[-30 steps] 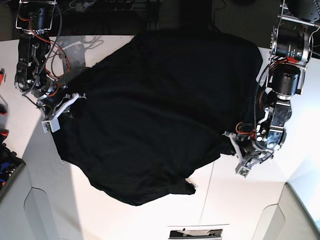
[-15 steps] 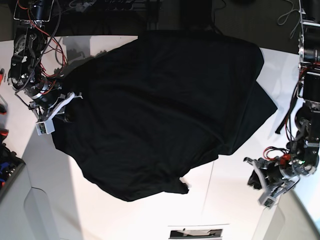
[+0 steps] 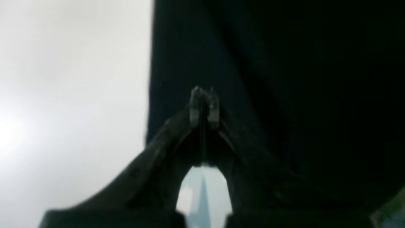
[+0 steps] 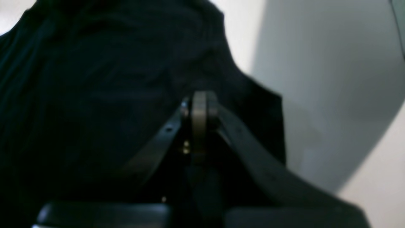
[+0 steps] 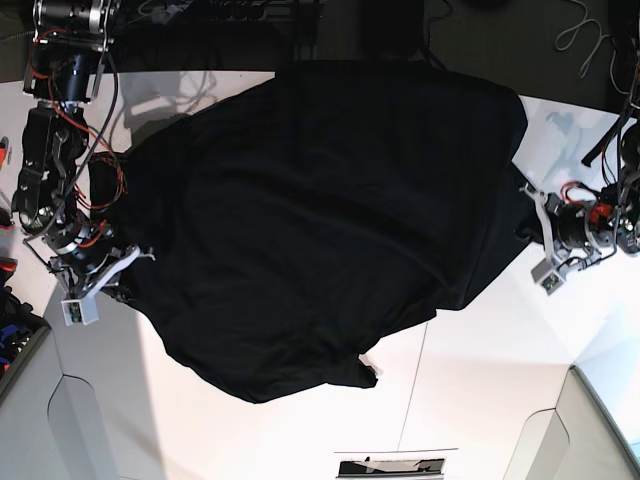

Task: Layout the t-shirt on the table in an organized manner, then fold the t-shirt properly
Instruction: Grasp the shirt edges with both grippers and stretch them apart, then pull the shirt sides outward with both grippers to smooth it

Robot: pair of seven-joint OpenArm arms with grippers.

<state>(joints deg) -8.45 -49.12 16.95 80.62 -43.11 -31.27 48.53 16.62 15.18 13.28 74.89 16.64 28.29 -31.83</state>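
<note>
The black t-shirt [image 5: 320, 220] lies spread, with wrinkles, over the middle of the white table [image 5: 480, 400]; no print shows. My right gripper [image 5: 98, 288] is at the shirt's left edge. In the right wrist view it [image 4: 199, 106] is shut with black cloth [image 4: 95, 95] gathered around the tips. My left gripper [image 5: 545, 248] is at the shirt's right edge. In the left wrist view it [image 3: 204, 104] is shut over the shirt [image 3: 284, 95], just inside its edge beside the bare table [image 3: 63, 95]; whether cloth is pinched is too blurred to tell.
A thin dark seam [image 5: 414, 395] runs across the table in front of the shirt. A black-and-white label [image 5: 390, 466] sits at the front edge. Red and blue tools [image 5: 8, 300] lie at the far left. Cables [image 5: 180, 15] hang behind the table.
My right gripper has moved toward the front along the shirt's left edge. My left gripper left the shirt's front right corner, swung out, and now sits at the right edge.
</note>
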